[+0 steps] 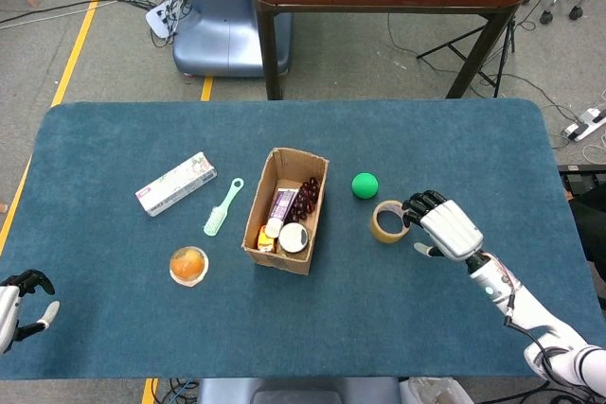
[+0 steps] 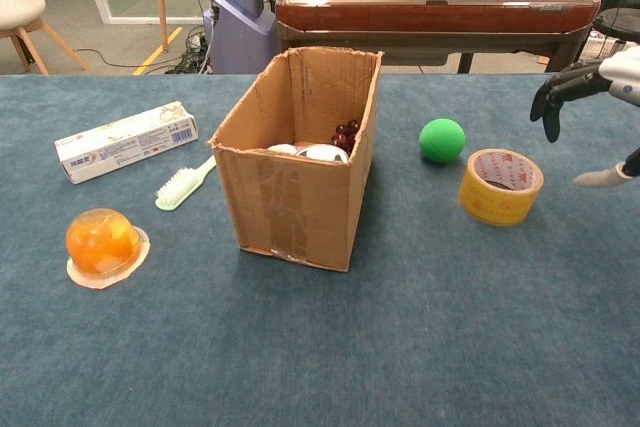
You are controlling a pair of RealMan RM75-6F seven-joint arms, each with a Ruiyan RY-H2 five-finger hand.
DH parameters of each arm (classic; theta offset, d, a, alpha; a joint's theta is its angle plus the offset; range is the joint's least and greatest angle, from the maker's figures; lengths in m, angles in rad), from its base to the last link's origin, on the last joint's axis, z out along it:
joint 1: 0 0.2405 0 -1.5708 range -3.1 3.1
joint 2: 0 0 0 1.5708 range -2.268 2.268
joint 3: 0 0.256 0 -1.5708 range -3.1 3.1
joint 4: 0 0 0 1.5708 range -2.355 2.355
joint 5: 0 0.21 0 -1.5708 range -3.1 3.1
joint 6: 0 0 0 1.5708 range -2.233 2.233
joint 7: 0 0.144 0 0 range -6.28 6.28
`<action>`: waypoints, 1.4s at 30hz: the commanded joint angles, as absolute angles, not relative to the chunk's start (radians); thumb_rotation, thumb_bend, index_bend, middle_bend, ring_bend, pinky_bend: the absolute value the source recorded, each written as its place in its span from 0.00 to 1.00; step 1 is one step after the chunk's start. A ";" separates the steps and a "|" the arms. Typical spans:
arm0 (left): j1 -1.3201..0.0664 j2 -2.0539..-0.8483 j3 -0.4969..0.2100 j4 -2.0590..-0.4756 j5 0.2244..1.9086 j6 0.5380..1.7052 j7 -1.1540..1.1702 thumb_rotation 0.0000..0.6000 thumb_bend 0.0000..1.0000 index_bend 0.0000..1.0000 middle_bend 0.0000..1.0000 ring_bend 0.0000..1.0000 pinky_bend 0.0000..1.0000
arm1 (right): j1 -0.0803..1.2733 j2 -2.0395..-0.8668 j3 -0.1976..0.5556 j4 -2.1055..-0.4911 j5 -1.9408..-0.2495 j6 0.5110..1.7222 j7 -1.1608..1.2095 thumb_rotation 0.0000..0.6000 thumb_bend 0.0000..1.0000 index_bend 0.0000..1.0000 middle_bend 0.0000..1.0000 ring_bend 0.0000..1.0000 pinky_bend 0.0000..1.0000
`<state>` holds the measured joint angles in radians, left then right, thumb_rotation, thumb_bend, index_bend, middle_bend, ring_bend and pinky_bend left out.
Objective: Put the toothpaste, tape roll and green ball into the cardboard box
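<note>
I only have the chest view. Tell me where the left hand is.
Observer: The left hand hangs off the table's near left corner, holding nothing.
Operator: Now place the right hand against the tape roll.
Observer: From the head view, the right hand is just right of the tape roll, holding nothing, fingertips close to its rim.
Operator: Report room in the box.
Observer: The cardboard box looks bare at its far end; items fill the rest.

On the blue table an open box stands mid-way, packed with small items. Left of it lie a green brush and the toothpaste; an orange cup sits nearer the front. Right of the box are the ball and tape. The right hand hovers just beside the tape, fingers apart, holding nothing. The left hand shows at the frame's lower left edge.
</note>
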<state>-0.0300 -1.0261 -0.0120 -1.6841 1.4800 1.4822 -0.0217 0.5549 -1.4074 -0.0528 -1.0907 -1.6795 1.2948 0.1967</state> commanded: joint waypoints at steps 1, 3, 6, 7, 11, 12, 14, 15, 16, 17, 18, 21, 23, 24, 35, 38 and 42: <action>-0.030 -1.026 -0.011 -1.684 1.481 1.481 -0.021 1.00 0.27 0.53 0.44 0.45 0.65 | 0.548 -1.433 -0.059 -1.051 -1.667 1.265 0.208 1.00 0.00 0.51 0.31 0.22 0.28; -0.031 -1.026 -0.010 -1.685 1.481 1.479 -0.019 1.00 0.27 0.53 0.44 0.45 0.65 | 0.551 -1.449 -0.061 -1.022 -1.666 1.248 0.218 1.00 0.00 0.51 0.29 0.21 0.28; -0.031 -1.027 -0.010 -1.686 1.482 1.480 -0.018 1.00 0.27 0.53 0.44 0.45 0.65 | 0.556 -1.475 -0.060 -0.976 -1.665 1.230 0.225 1.00 0.01 0.51 0.28 0.19 0.28; -0.030 -1.027 -0.010 -1.686 1.482 1.480 -0.019 1.00 0.27 0.53 0.44 0.45 0.65 | 0.558 -1.482 -0.058 -0.965 -1.665 1.226 0.228 1.00 0.01 0.51 0.27 0.19 0.28; -0.030 -1.025 -0.010 -1.686 1.481 1.481 -0.022 1.00 0.27 0.53 0.44 0.45 0.65 | 0.568 -1.511 -0.053 -0.923 -1.662 1.206 0.235 1.00 0.06 0.51 0.24 0.15 0.25; -0.030 -1.025 -0.010 -1.686 1.481 1.481 -0.022 1.00 0.27 0.53 0.44 0.45 0.65 | 0.571 -1.517 -0.051 -0.916 -1.661 1.201 0.236 1.00 0.08 0.51 0.24 0.14 0.24; -0.030 -1.024 -0.010 -1.687 1.481 1.481 -0.023 1.00 0.27 0.53 0.44 0.45 0.65 | 0.578 -1.527 -0.050 -0.904 -1.659 1.187 0.239 1.00 0.10 0.51 0.22 0.13 0.22; -0.030 -1.024 -0.010 -1.687 1.481 1.481 -0.024 1.00 0.27 0.53 0.44 0.45 0.65 | 0.581 -1.531 -0.049 -0.899 -1.659 1.181 0.240 1.00 0.11 0.51 0.21 0.12 0.22; -0.029 -1.024 -0.010 -1.687 1.482 1.482 -0.025 1.00 0.27 0.53 0.44 0.45 0.65 | 0.583 -1.536 -0.048 -0.893 -1.658 1.176 0.242 1.00 0.13 0.51 0.21 0.12 0.22; -0.029 -1.023 -0.010 -1.687 1.482 1.482 -0.025 1.00 0.27 0.53 0.44 0.45 0.65 | 0.586 -1.541 -0.046 -0.888 -1.656 1.170 0.243 1.00 0.14 0.51 0.21 0.12 0.21; -0.028 -1.023 -0.010 -1.688 1.483 1.484 -0.026 1.00 0.27 0.53 0.44 0.45 0.65 | 0.590 -1.547 -0.045 -0.880 -1.655 1.164 0.244 1.00 0.16 0.51 0.20 0.11 0.21; -0.028 -1.022 -0.010 -1.688 1.484 1.485 -0.028 1.00 0.27 0.53 0.44 0.45 0.65 | 0.598 -1.564 -0.041 -0.863 -1.651 1.149 0.249 1.00 0.22 0.51 0.19 0.10 0.20; -0.027 -1.022 -0.009 -1.688 1.485 1.485 -0.029 1.00 0.27 0.53 0.44 0.45 0.65 | 0.602 -1.572 -0.040 -0.854 -1.649 1.139 0.251 1.00 0.27 0.51 0.19 0.10 0.20; -0.027 -1.021 -0.009 -1.689 1.485 1.486 -0.029 1.00 0.27 0.53 0.44 0.45 0.65 | 0.605 -1.576 -0.040 -0.849 -1.647 1.132 0.252 1.00 0.30 0.51 0.19 0.10 0.19; -0.026 -1.018 -0.007 -1.691 1.489 1.488 -0.033 1.00 0.27 0.53 0.44 0.45 0.65 | 0.623 -1.580 -0.045 -0.853 -1.640 1.084 0.236 1.00 0.36 0.51 0.16 0.07 0.16; -0.026 -1.018 -0.008 -1.691 1.489 1.488 -0.034 1.00 0.27 0.53 0.44 0.45 0.65 | 0.625 -1.581 -0.046 -0.857 -1.638 1.075 0.229 1.00 0.36 0.51 0.16 0.07 0.16; -0.026 -1.018 -0.008 -1.691 1.488 1.487 -0.035 1.00 0.27 0.53 0.44 0.45 0.65 | 0.626 -1.585 -0.048 -0.857 -1.636 1.066 0.223 1.00 0.39 0.51 0.16 0.06 0.15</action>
<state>-0.0261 -1.0177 -0.0077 -1.6911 1.4884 1.4871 -0.0347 0.6256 -1.5843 -0.0475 -0.8573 -1.6359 1.0668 0.2234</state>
